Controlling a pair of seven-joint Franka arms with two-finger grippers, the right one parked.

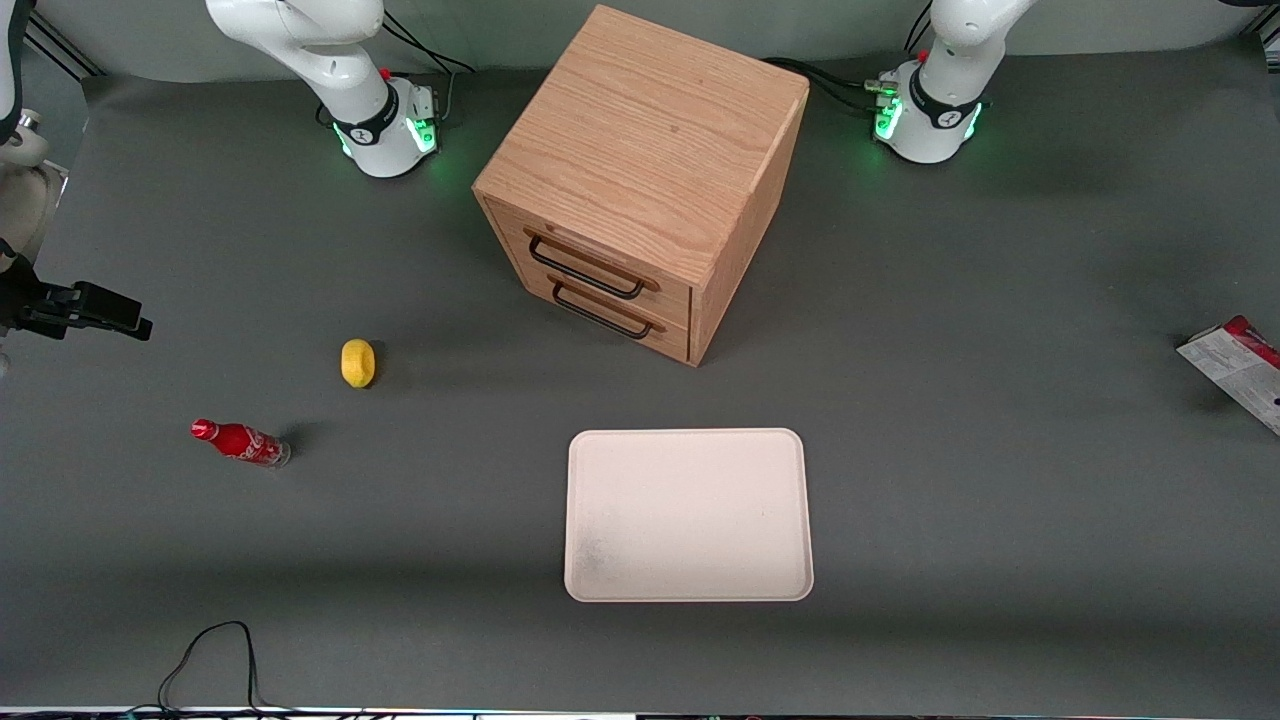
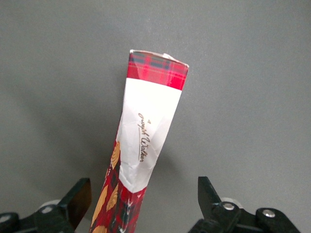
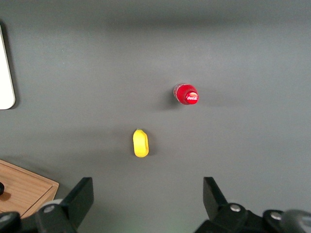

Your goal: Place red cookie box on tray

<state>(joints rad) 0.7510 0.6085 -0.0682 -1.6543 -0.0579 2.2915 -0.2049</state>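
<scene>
Black-fingered claw (image 2: 144, 196) of the working arm, jaws spread wide and gripping nothing, poised above the red cookie box (image 2: 146, 145); one finger (image 2: 77, 199) stands just beside the box's printed edge, the other (image 2: 210, 196) well clear of it. In the front view the claw itself is out of frame, and only one end of the box (image 1: 1238, 368) shows, lying on the grey desk (image 1: 1000, 400) at the working arm's end, well apart from the cream tray (image 1: 690, 590).

Judged from its creased white panel and thin card walls, the box is light and only moderately stiff; a hard squeeze would probably dent it. Its printed surface looks smooth, so some slip is possible. The narrow thickness suits the jaws best, taken near mid-length so that the long box does not droop or swing.

Further out: the wooden drawer cabinet (image 1: 640, 180) stands farther from the front camera than the tray, with a yellow lemon-like object (image 1: 357, 362) and a small red soda bottle (image 1: 240, 442) toward the parked arm's end.
</scene>
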